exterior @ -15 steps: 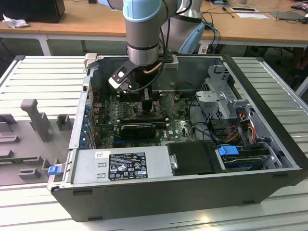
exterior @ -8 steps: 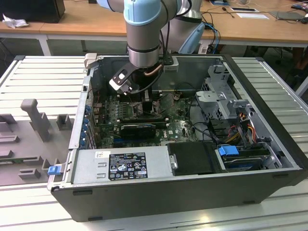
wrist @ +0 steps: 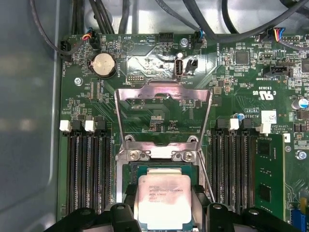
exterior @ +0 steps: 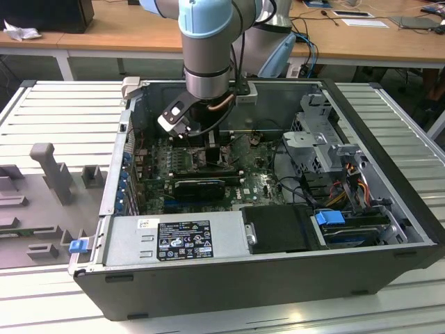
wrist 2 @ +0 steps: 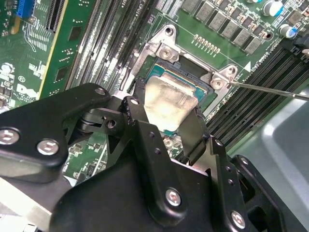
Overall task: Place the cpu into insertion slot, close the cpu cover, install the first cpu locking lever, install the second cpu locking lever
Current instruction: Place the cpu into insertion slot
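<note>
I have the gripper (exterior: 208, 147) low inside the computer case (exterior: 278, 285) (exterior view).
Second wrist view: its fingers (wrist 2: 197, 130) clench the cpu (wrist 2: 169, 99) between them, directly over the insertion slot (wrist 2: 190, 71). First wrist view: the cpu cover (wrist: 164, 93) lies open just beyond the gripper.

cpu (wrist: 163, 200) top: silvery-beige, faint dark print. cpu cover (wrist: 164, 92): silvery-grey. Motherboard (wrist: 145, 63): green, fine pale traces. Memory slots (wrist: 89, 174): black, white end clips. Gripper (wrist 2: 166, 108): black, silver screws. Arm (exterior: 206, 42): light blue over grey.
</note>
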You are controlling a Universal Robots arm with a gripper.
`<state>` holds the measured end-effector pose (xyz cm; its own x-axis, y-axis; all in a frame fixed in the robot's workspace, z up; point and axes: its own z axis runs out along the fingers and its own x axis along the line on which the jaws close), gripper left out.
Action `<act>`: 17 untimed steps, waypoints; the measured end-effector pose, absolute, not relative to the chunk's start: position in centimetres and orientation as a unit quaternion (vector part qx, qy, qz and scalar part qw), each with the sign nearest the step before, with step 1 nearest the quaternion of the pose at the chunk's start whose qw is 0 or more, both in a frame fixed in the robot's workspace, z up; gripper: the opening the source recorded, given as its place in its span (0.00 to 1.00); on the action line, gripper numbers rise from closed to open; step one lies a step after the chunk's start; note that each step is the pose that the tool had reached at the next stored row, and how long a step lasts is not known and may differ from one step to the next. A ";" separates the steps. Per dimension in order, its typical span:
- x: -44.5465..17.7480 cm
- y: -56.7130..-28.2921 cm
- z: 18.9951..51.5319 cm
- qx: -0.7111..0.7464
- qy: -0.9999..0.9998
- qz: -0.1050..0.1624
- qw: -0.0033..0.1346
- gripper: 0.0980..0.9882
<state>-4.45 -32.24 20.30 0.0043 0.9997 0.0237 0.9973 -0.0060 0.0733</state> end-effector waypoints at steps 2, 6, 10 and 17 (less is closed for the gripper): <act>-4.5 -32.2 20.3 0.712 0.701 0.034 0.018 0.48; -4.4 -32.2 20.2 0.714 0.699 0.034 0.018 0.48; -4.4 -32.1 20.2 0.714 0.699 0.034 0.018 0.57; -4.4 -31.9 20.1 0.714 0.699 0.038 0.014 0.57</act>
